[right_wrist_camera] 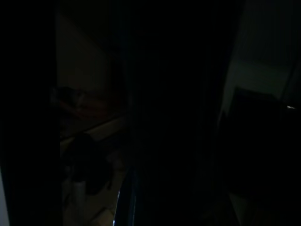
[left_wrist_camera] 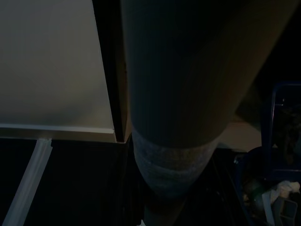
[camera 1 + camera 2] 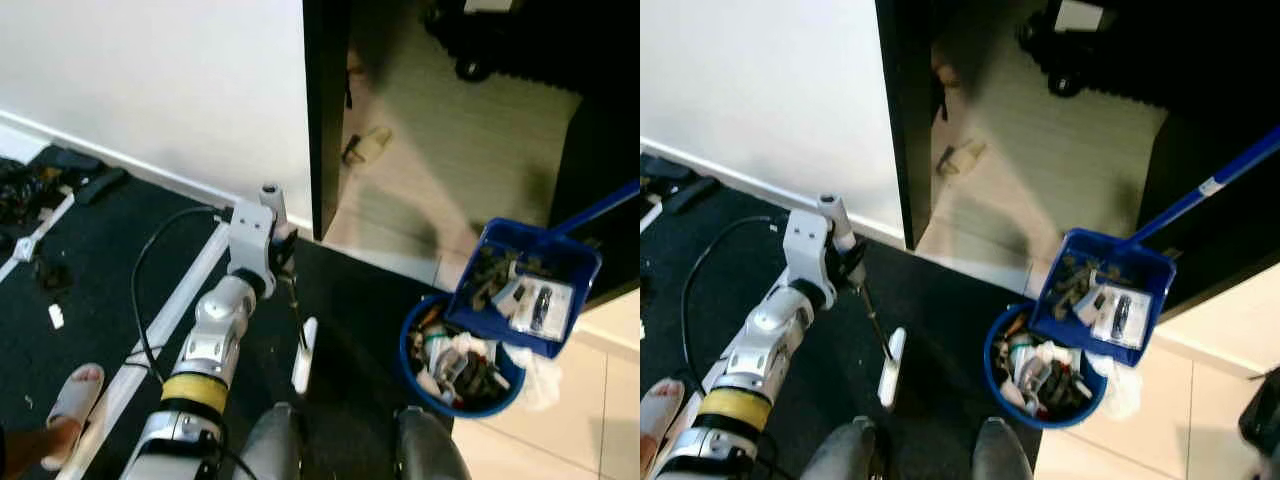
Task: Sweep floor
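Note:
A blue dustpan [image 3: 530,285] full of scraps hangs tilted over a blue bin [image 3: 412,352] packed with rubbish. Its long blue handle [image 3: 600,208] runs off the right edge. In the dark right wrist view a bluish pole [image 1: 124,202] can just be made out. My left arm reaches forward over the dark floor, and my left gripper [image 3: 285,258] is shut on a thin dark broom handle [image 3: 294,305] that slants down to a white piece [image 3: 304,355] on the floor. The left wrist view has that grey handle [image 2: 178,117] very close, with the bin [image 2: 244,174] beside it.
A black door frame [image 3: 325,110] stands ahead, with a white wall to its left and a lit room beyond. A white rail [image 3: 170,320] lies on the dark floor. Debris [image 3: 25,195] is piled at far left. A person's sandalled foot [image 3: 72,400] is at lower left.

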